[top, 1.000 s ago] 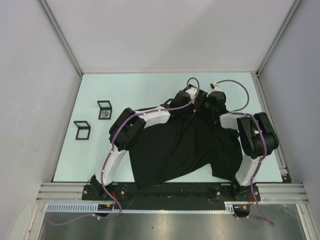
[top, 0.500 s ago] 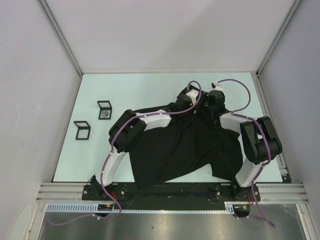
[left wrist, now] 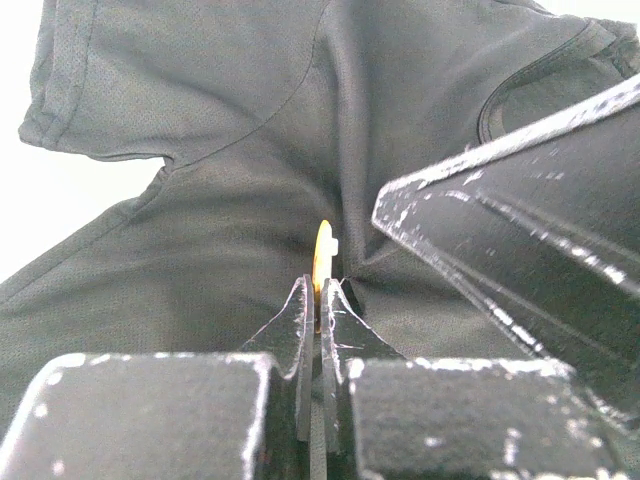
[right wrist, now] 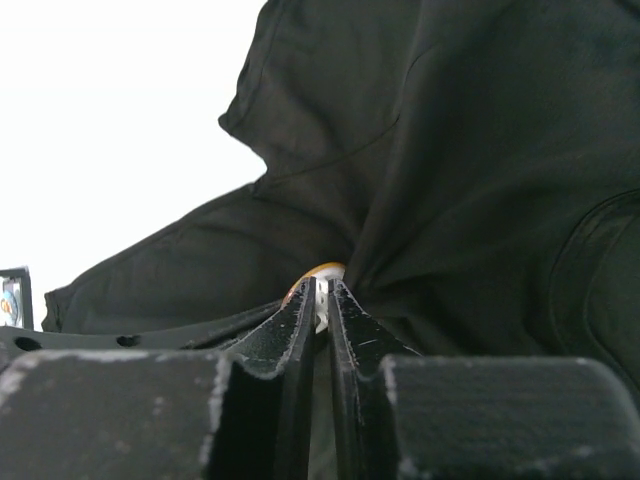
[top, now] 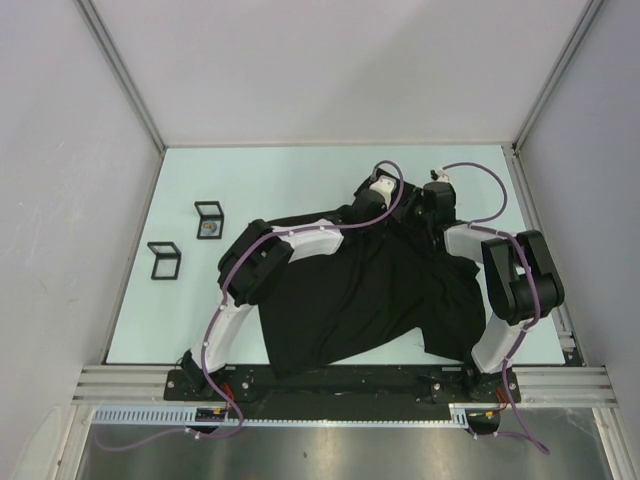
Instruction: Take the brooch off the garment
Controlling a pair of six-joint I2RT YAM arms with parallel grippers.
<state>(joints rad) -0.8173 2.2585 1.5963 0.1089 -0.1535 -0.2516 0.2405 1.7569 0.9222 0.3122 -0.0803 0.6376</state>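
Note:
The garment (top: 370, 290) is a black T-shirt spread on the table, also filling the left wrist view (left wrist: 200, 150) and the right wrist view (right wrist: 480, 150). Both grippers meet at its far part near the collar. My left gripper (left wrist: 320, 285) (top: 392, 212) is shut on the brooch (left wrist: 322, 250), a thin yellow disc seen edge-on. My right gripper (right wrist: 322, 285) (top: 418, 214) is shut on the same brooch (right wrist: 322, 270), where it shows an orange rim and a white back, with cloth bunched around it. The right gripper's fingers (left wrist: 500, 230) reach in beside the left gripper's.
Two small black-framed boxes (top: 208, 219) (top: 163, 260) stand on the pale table (top: 280, 180) to the left of the shirt. Grey walls close in the table on three sides. One box edge shows at the right wrist view's left (right wrist: 12, 298).
The right wrist has shifted slightly right, and the right arm's elbow has moved right. The cloth near the collar is drawn tighter. Both grips are unchanged.

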